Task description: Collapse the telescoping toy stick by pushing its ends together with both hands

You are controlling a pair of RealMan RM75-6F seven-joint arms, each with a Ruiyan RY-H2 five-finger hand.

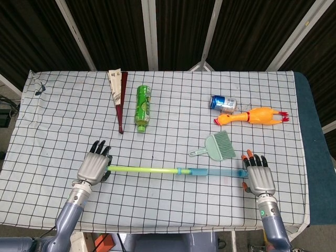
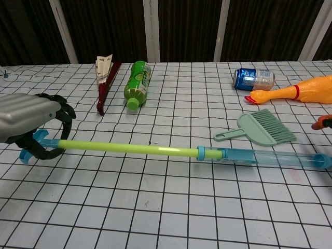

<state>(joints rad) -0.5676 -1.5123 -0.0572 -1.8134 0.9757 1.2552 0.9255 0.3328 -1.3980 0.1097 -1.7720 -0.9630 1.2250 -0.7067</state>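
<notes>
Basically, toy stick [image 1: 173,170] lies left-right across desk [image 1: 173,113]. Left hand [image 1: 93,168] curls round its green end; right hand [image 1: 260,179] sits spread at the blue end, contact unclear.

rubber chicken [image 2: 300,93] cut by chest view's right edge, right robot hand [image 2: 321,123] mostly out there

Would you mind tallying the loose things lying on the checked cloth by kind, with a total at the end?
Telescoping toy stick: 1
Green bottle: 1
Drink can: 1
Rubber chicken: 1
Small green brush: 1
Folded fan: 1
Total: 6
</notes>
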